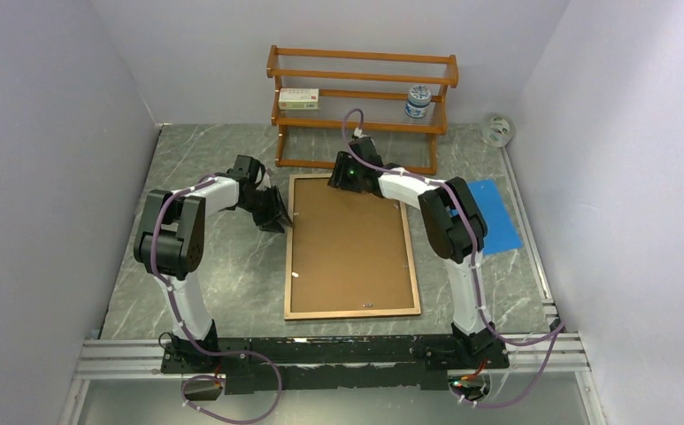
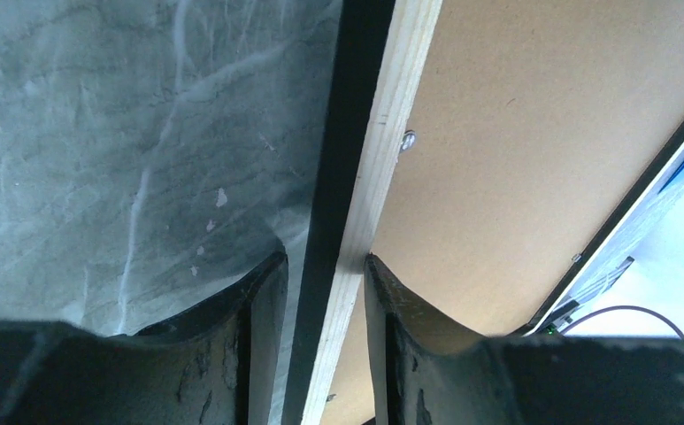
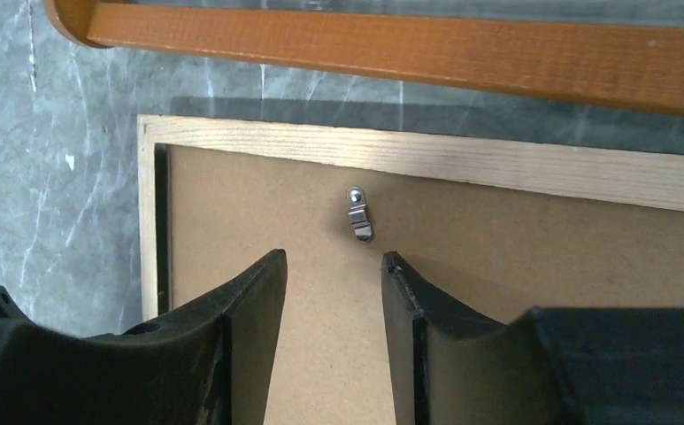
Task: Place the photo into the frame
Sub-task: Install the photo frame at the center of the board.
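Lying face-down mid-bench [image 1: 223, 274], the frame [image 1: 353, 313] shows its light wood back border, brown backing board [image 1: 351, 248] seated inside it. Long side runs away from the arm bases. Far short edge sits just in front of the wooden shelf rack [image 1: 360, 80], which holds a white box [image 1: 298, 98] and a jar [image 1: 418, 101]. Blue sheet [image 1: 497, 217] lies flat to the right of the frame, partly behind the right arm.

Left gripper [image 2: 325, 258] is at the frame's left rail, toward the far end. Its jaws are partway apart and astride the rail, the inner finger against the wood and a thin gap on the outer black side. No firm clamp visible.

Right gripper [image 3: 334, 257] is over the backing board by the far edge. Jaws medium-wide, nothing between them, a metal clip [image 3: 360, 213] just beyond the fingertips.
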You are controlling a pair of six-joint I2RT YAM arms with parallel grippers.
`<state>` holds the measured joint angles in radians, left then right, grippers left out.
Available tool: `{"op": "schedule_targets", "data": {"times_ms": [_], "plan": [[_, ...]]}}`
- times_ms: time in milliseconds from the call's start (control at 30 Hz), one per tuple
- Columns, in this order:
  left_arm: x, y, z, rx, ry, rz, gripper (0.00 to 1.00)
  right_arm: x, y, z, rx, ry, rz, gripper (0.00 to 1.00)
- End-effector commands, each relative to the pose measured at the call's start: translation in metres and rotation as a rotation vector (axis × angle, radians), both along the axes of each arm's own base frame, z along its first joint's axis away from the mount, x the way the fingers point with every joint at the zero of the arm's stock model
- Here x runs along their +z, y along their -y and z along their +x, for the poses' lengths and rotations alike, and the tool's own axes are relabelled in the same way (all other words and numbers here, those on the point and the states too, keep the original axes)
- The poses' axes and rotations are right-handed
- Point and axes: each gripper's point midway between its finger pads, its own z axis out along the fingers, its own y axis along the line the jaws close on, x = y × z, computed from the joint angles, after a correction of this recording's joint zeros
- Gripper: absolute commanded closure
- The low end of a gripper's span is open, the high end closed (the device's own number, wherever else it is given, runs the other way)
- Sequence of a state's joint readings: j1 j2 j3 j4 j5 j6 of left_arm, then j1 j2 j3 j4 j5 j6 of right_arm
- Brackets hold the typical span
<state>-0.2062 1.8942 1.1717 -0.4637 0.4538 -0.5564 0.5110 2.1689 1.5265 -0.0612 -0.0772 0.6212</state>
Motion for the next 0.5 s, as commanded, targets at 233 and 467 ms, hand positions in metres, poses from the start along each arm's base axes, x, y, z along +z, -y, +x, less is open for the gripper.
{"op": "schedule_targets", "data": {"times_ms": [233,467], "plan": [[-0.004,-0.004,-0.003,-0.020,-0.016,0.018,0.66,0.013,-0.026,0.009,0.107,0.060,0.095,0.70],[-0.008,-0.004,-0.004,-0.018,-0.029,0.022,0.69,-0.006,-0.017,0.015,0.076,0.038,0.018,0.69]]}}
